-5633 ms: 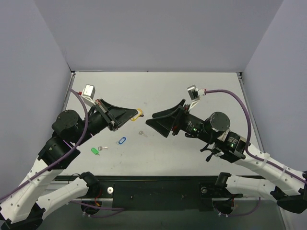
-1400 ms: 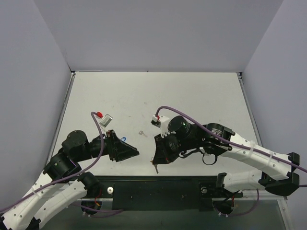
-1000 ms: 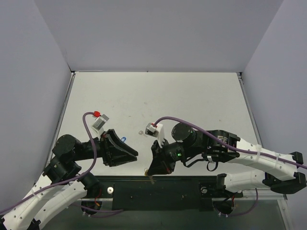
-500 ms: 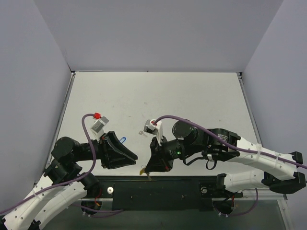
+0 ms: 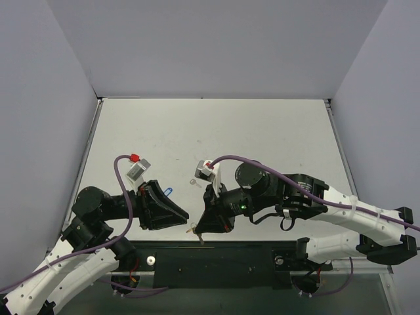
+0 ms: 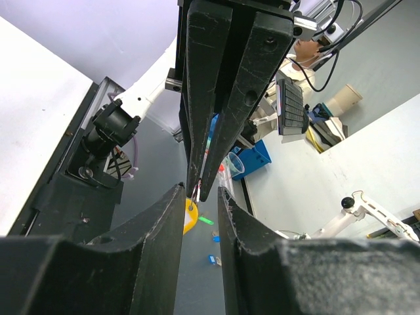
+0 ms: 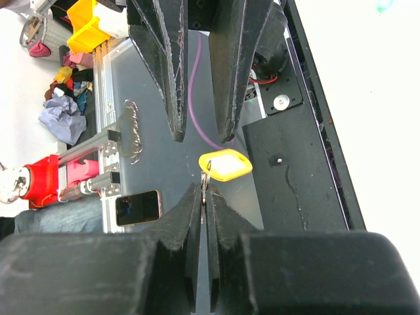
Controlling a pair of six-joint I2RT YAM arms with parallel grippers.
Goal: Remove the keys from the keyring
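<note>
Jaws first, from above: pressed flat together on the right gripper (image 5: 199, 231), pinching the keyring (image 5: 192, 230), which shows here as a yellow speck with a ring and a key, held in the air over the near edge of the tabletop (image 5: 262, 131), a little left of its middle. Parted by a narrow gap on the left gripper (image 5: 182, 215), tips just beside that speck, nothing between them. Loose near the middle of the tabletop, well apart from both grippers: one tiny silver key (image 5: 193, 182), with a blue tag (image 5: 169, 191) near it toward the left.

From the left wrist: left gripper (image 6: 200, 197) pointing up at the closed right gripper (image 6: 199, 189), which comes in from the top. Yellow keyring (image 6: 189, 216) hanging just below that pinch, in line with the gap. A thin sliver at the pinch, too small to name.

From the right wrist: right gripper (image 7: 205, 187) clamped on the thin metal ring, yellow keyring (image 7: 225, 164) jutting sideways from it. Left gripper (image 7: 202, 136) just beyond, apart, not touching.

Progress, as a judgement: partly done, going by the loose key. One key still seen on the keyring; cannot tell whether another hides between the pads. Left to do: grip with the left gripper and work it off.
</note>
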